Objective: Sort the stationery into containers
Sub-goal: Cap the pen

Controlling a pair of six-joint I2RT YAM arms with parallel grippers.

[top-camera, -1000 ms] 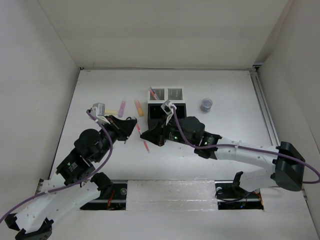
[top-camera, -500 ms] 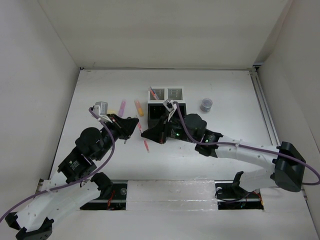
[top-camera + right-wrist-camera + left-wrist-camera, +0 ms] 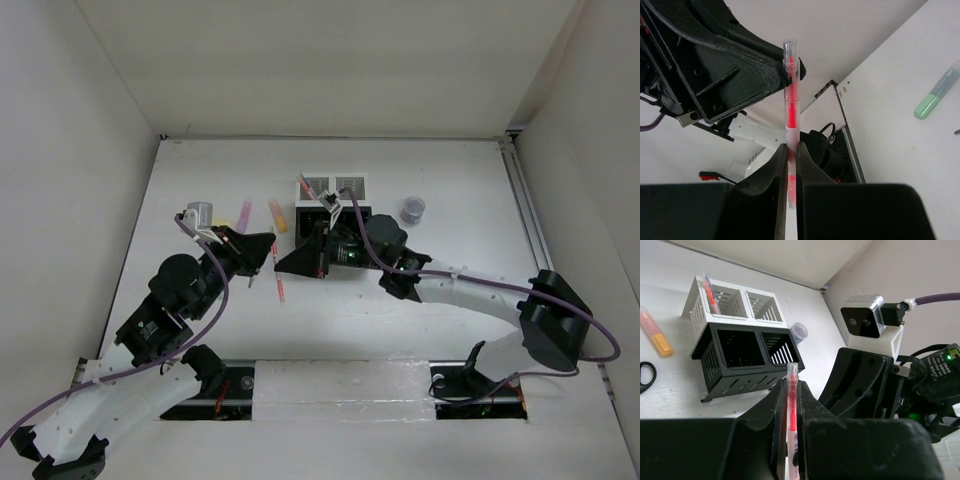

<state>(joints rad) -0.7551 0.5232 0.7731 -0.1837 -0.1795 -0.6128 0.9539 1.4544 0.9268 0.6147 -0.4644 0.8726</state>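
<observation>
Left gripper (image 3: 792, 395) and right gripper (image 3: 791, 155) both pinch 1 red pen (image 3: 791, 95); free 1 fully before carrying it to the organiser (image 3: 710, 357).

Red pen (image 3: 278, 284): thin, clear-capped, pinched by both left end effector (image 3: 788, 390) and right end effector (image 3: 790, 150). Mesh organiser (image 3: 722, 372): far-centre worktop. Pink highlighter (image 3: 243, 216) and orange highlighter (image 3: 277, 216) flat to its left. Grey round item (image 3: 412, 209) to its right.

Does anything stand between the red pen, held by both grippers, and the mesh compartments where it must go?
No loose object does. The left gripper and right gripper both clamp the red pen near the black compartments. Only the right arm's own wrist hangs over those from above; the white compartments behind lie mostly uncovered.
</observation>
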